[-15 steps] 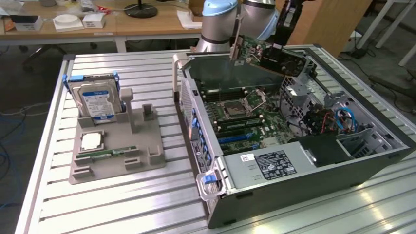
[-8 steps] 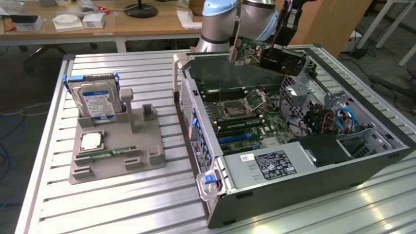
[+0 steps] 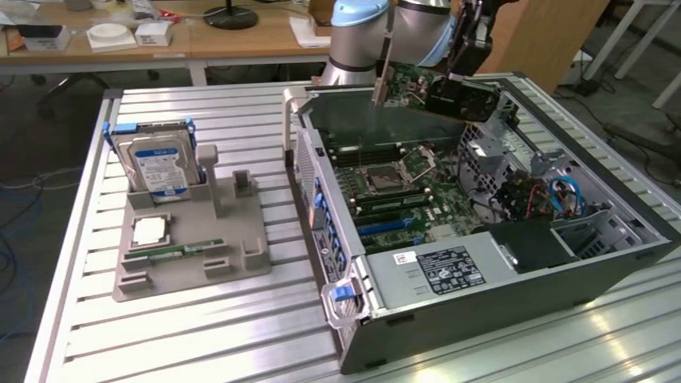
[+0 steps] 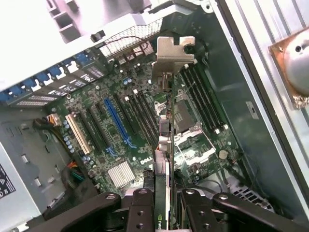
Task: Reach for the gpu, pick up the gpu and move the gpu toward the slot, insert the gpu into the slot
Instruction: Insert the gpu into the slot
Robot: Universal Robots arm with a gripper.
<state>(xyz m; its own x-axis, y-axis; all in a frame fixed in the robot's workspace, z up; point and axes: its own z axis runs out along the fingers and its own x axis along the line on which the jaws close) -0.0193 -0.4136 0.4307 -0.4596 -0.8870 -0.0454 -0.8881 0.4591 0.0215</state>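
Plainly, the gripper [image 4: 161, 205] is clamped on the gpu [image 4: 166, 140]; the card stands edge-on between the two black fingers [image 4: 140, 210], its silver bracket [image 4: 175, 50] at the end away from them; in the exterior view it hangs tilted above the motherboard [image 3: 410, 191], clear of it; the blue slot [image 4: 116, 121] lies on the motherboard beside the card's line, untouched; "DELL" is printed on the motherboard near a small silver heatsink [image 4: 120, 173]; letters on the card by the fingers are cut off; the power supply label [image 3: 447, 267] beside the motherboard cannot be read.
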